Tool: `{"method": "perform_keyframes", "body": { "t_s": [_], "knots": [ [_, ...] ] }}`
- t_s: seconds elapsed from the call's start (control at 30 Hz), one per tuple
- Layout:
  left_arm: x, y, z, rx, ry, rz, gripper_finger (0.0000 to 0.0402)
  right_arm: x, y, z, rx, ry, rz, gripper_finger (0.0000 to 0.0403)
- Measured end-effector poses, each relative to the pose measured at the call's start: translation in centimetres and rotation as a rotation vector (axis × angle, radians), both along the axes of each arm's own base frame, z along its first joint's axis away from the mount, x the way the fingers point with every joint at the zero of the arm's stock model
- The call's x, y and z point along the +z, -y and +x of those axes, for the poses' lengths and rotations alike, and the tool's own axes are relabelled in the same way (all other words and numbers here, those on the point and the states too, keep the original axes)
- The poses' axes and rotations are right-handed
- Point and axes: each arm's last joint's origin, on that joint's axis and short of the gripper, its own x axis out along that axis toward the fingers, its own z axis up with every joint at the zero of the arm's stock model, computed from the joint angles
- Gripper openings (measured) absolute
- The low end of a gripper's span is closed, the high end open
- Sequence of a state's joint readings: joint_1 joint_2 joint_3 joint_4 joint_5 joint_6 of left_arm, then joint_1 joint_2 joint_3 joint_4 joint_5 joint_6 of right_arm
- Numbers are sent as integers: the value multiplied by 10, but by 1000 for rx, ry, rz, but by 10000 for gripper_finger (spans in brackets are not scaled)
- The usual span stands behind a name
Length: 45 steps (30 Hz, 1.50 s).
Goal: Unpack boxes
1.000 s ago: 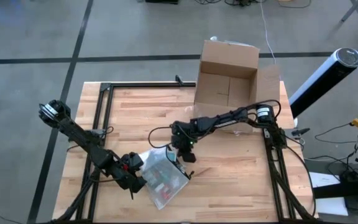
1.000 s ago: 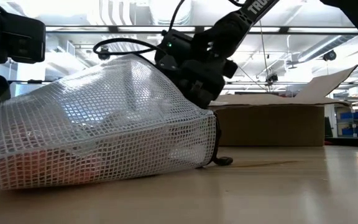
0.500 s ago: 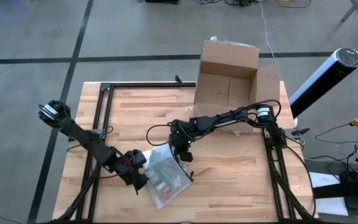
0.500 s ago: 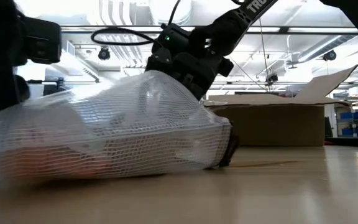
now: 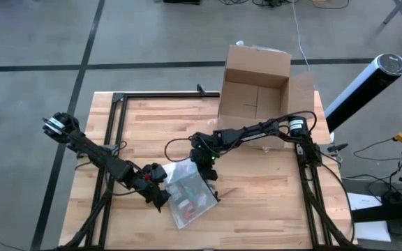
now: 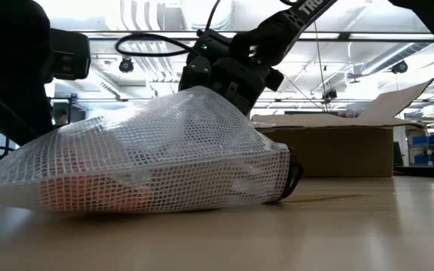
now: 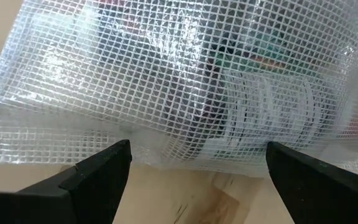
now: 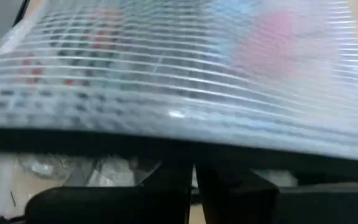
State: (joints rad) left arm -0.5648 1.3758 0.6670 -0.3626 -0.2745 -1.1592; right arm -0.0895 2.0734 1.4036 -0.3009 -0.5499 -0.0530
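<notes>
- Box [image 5: 255,87] sat open at the table's [image 5: 257,202] far edge.
- Right gripper [image 5: 204,166], fingers pressed together, pinched the mesh pouch's [image 5: 187,195] upper edge.
- Left gripper [image 5: 160,195], spread wide, faced the pouch's side.

Counter [image 5: 257,202] is pale wood in butcher-block strips, smooth with a slight sheen. Pouch [image 6: 164,162] is translucent glossy plastic reinforced with a white woven grid, crinkled; the box [image 5: 255,90] is matt brown corrugated cardboard. Fingers [image 7: 92,180] look like matt black plastic.
</notes>
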Motion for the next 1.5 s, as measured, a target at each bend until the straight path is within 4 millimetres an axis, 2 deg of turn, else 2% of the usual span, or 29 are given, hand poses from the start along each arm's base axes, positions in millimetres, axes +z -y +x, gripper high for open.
{"method": "perform_keyframes", "body": {
  "t_s": [0.2, 0.53, 0.77, 0.9, 1.13, 1.5],
  "knots": [
    [0, 0, 0, -1, -7, 0, 353, 4, 2, -8, 23, -32, -14, 0],
    [-1, 0, -1, 2, -11, -1, 353, -15, -5, -26, 60, -150, -17, 0],
    [-1, 0, -1, 2, -11, -2, 353, -20, -26, -35, 167, -205, 5, 0],
    [-1, 0, -1, 5, -10, -4, 353, -19, -38, -35, 187, -208, 30, 0],
    [-1, 0, -1, 5, -10, -4, 353, -17, -39, -31, 185, -177, 49, 0],
    [0, 0, 0, -2, -7, -2, 353, -6, -47, -13, 89, -56, 181, 0]
  ]
}}
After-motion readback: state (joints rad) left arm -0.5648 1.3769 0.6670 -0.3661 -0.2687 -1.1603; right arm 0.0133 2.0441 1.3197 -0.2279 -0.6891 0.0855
